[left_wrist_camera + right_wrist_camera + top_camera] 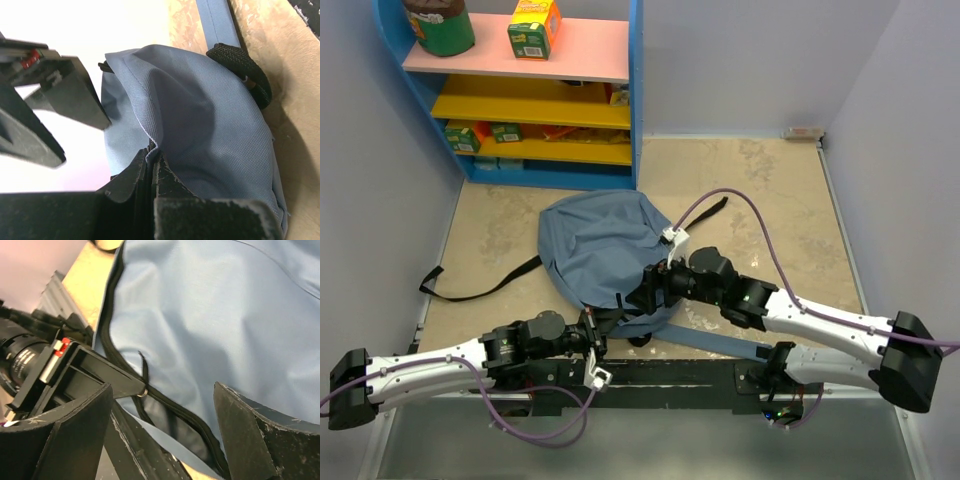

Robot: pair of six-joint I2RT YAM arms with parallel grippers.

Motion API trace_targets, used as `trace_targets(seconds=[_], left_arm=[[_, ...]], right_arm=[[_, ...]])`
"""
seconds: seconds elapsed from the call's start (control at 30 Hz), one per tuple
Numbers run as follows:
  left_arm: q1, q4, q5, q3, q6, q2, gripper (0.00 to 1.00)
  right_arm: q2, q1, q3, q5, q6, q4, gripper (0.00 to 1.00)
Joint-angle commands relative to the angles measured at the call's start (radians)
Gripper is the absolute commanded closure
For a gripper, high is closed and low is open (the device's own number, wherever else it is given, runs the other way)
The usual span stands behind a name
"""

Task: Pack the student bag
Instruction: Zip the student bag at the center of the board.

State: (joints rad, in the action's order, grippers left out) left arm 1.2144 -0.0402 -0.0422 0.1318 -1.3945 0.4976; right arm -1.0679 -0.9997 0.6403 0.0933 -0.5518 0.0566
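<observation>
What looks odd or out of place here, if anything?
Nothing is spilled or broken. The backpack lies slumped and creased on the table, one black strap trailing off to the left. The left gripper pinches a fold of its fabric; the right gripper hangs open over it.

A beige, marbled tabletop (770, 190) is seen, closed in by pale walls on the left, right and far sides. Near its middle the slate-blue student bag (595, 250) is laid flat, its rounded end turned towards the near side. A thin black strap (480, 285) is trailed from the bag across the surface towards the left edge, and a shorter black strap (712, 208) is spread out at the bag's far right. A blue shoulder strap (720, 343) is stretched along the near side. A blue shelf unit (635, 110) is stood in the far-left corner, and a small pale object (803, 132), too small to be identified, is left by the far wall.
</observation>
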Motion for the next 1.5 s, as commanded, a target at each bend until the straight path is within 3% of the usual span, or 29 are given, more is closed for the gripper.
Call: trace_targets(seconds=[0.0, 0.1, 0.43, 0.67, 0.87, 1.1, 1.17, 1.27, 1.3, 1.47], left_arm=[[0.005, -0.082, 0.076, 0.008, -0.049, -0.001, 1.00], [0.007, -0.093, 0.085, 0.002, -0.064, -0.001, 1.00], [0.007, -0.109, 0.091, -0.011, -0.090, -0.008, 1.00], [0.007, -0.125, 0.100, -0.014, -0.101, -0.001, 1.00], [0.007, -0.130, 0.107, -0.015, -0.106, 0.001, 1.00], [0.007, -0.145, 0.114, -0.018, -0.092, -0.014, 1.00], [0.007, -0.139, 0.111, 0.003, -0.058, -0.024, 1.00], [0.007, -0.086, 0.126, 0.064, 0.067, -0.008, 0.66], [0.007, -0.043, 0.137, 0.084, 0.116, -0.001, 0.49], [0.004, 0.121, 0.136, 0.210, 0.366, -0.031, 0.09]], right_arm=[[-0.088, 0.000, 0.073, 0.117, 0.062, 0.120, 0.20], [-0.145, 0.000, 0.098, 0.144, 0.092, 0.143, 0.29], [-0.219, 0.000, 0.099, 0.149, 0.093, 0.218, 0.34], [-0.276, -0.001, 0.121, 0.187, 0.093, 0.259, 0.45], [-0.308, -0.001, 0.136, 0.220, 0.098, 0.265, 0.62], [-0.293, 0.000, 0.110, 0.260, 0.092, 0.315, 0.97], [-0.276, 0.000, 0.101, 0.247, 0.089, 0.310, 1.00], [-0.265, 0.000, 0.099, 0.220, 0.085, 0.295, 1.00], [-0.265, 0.000, 0.099, 0.209, 0.084, 0.289, 1.00], [-0.257, 0.000, 0.076, 0.135, 0.055, 0.261, 1.00]])
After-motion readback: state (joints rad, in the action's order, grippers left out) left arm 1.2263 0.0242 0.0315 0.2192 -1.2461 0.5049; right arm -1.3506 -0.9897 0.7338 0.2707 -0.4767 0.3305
